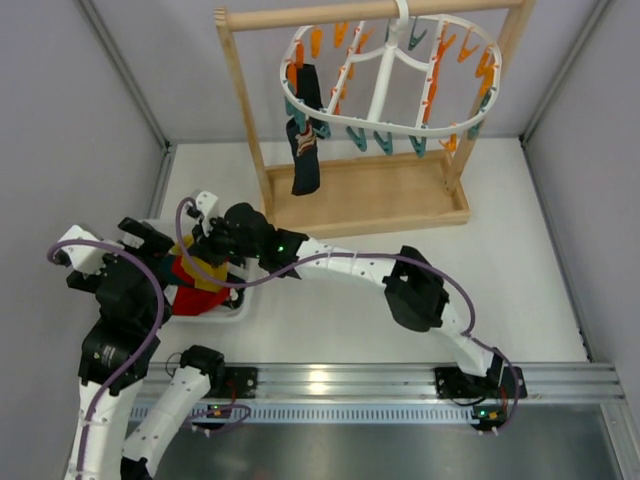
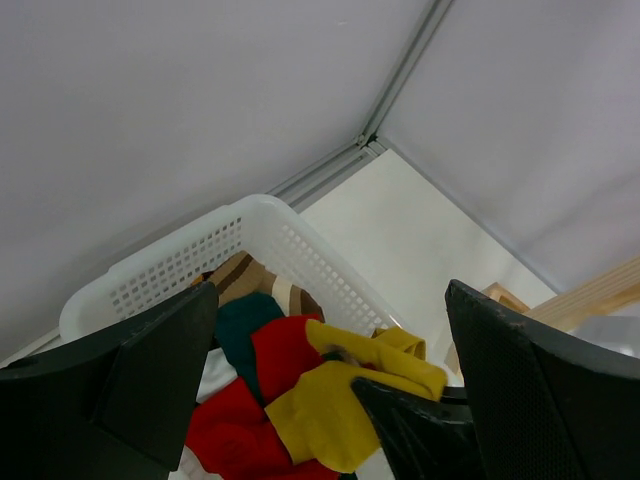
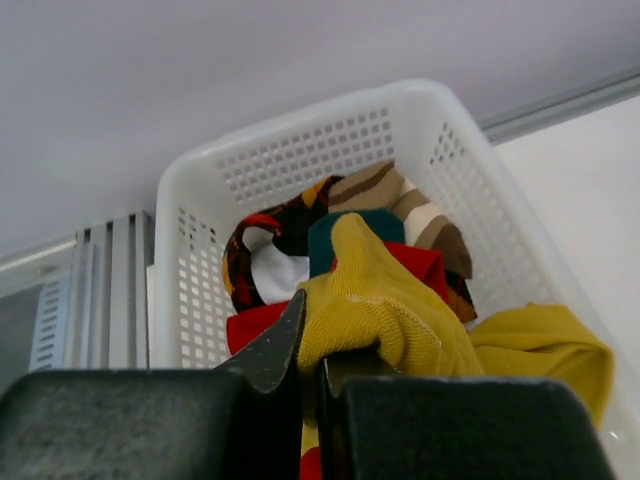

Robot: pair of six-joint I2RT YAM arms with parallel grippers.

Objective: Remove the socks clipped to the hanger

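Top view, right gripper (image 1: 215, 245): jaws closed on the mustard-yellow sock (image 1: 200, 268), directly over the basket (image 1: 243, 310).
Top view, left gripper (image 1: 138, 233): jaws spread wide, nothing in them, just beside the right gripper at the basket's far corner.
Top view, hanger (image 1: 383, 85): well ahead of both grippers, hooked on the wooden rack (image 1: 245, 125). One dark sock (image 1: 305, 150) hangs clipped at its left end.
Top view, open room: bare table between the basket and the rack base. The rack post stands close to the dark sock.
Left wrist view, left gripper (image 2: 330, 300): fingers (image 2: 160, 360) far apart. The basket rim (image 2: 250, 215) lies ahead of them, with the red sock (image 2: 235, 430) and mustard-yellow sock (image 2: 320, 410) between and below.
Left wrist view, edges: enclosure wall close ahead, so little room past the rim.
Right wrist view, right gripper (image 3: 310, 350): tips pinch a fold of the mustard-yellow sock (image 3: 380, 300), and its tail drapes toward the near right rim of the basket (image 3: 300, 130).
Step judged: dropping the sock into the basket.
Doing it well: release with the fold inside the rim so the tail cannot drag it over, then lift straight up, clear of the left fingers, before turning toward the hanger.
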